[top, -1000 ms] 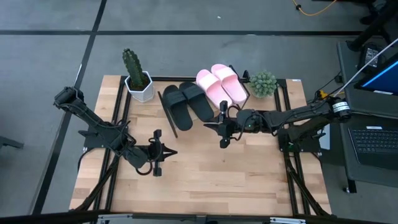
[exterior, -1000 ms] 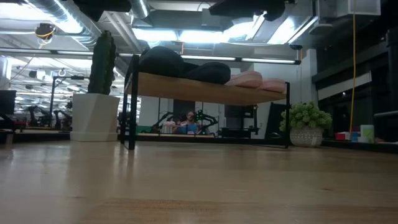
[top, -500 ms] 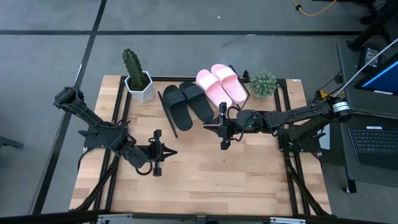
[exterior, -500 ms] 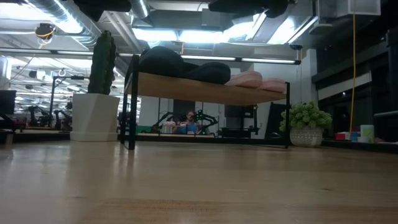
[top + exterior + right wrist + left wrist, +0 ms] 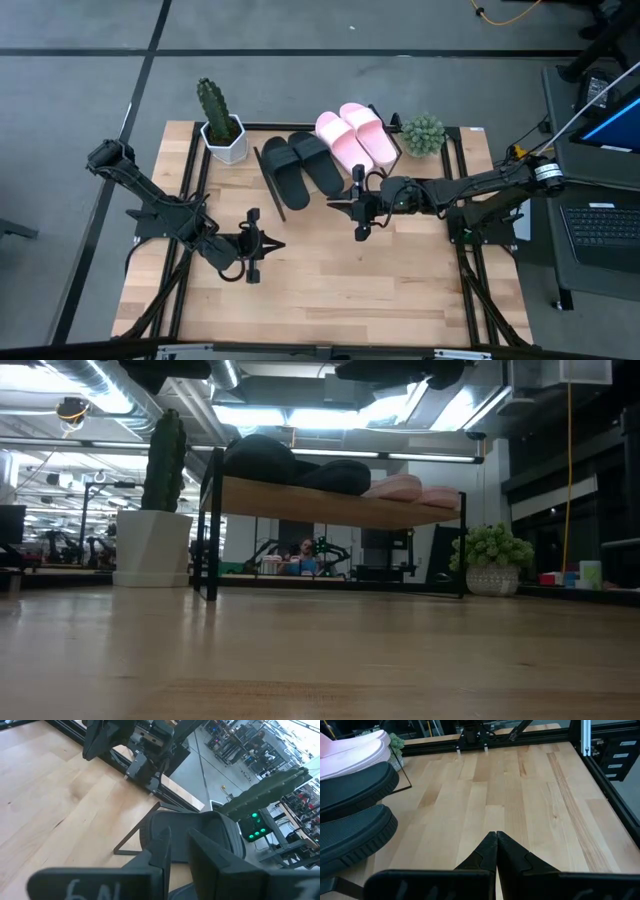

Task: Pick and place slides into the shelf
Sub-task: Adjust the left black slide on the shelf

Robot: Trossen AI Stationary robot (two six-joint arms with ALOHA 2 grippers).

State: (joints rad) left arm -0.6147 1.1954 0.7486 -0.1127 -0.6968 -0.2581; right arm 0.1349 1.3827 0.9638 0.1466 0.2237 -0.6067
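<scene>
High view: the shelf (image 5: 276, 197), a slanted wood board on a black wire frame, holds all four slides w/ heels toward the table's middle: two black slides (image 5: 300, 165) at its cactus end, two pink slides (image 5: 352, 135) at its other end. A cactus in a white pot (image 5: 220, 125) stands just beside one end of the shelf, a round green plant (image 5: 424, 134) beside the other. The right gripper (image 5: 359, 203) hovers just in front of the shelf, near the black pair, fingers slightly parted, empty. The left gripper (image 5: 251, 246) waits well apart from the shelf, clenched on nothing.

Low view: shelf seen edge-on; black and pink slides rest on top.

Left wrist view: fingers pressed together; black soles and pink soles side by side.

Right wrist view: small gap btw. fingers; a black slide just beyond, cactus farther off.
</scene>
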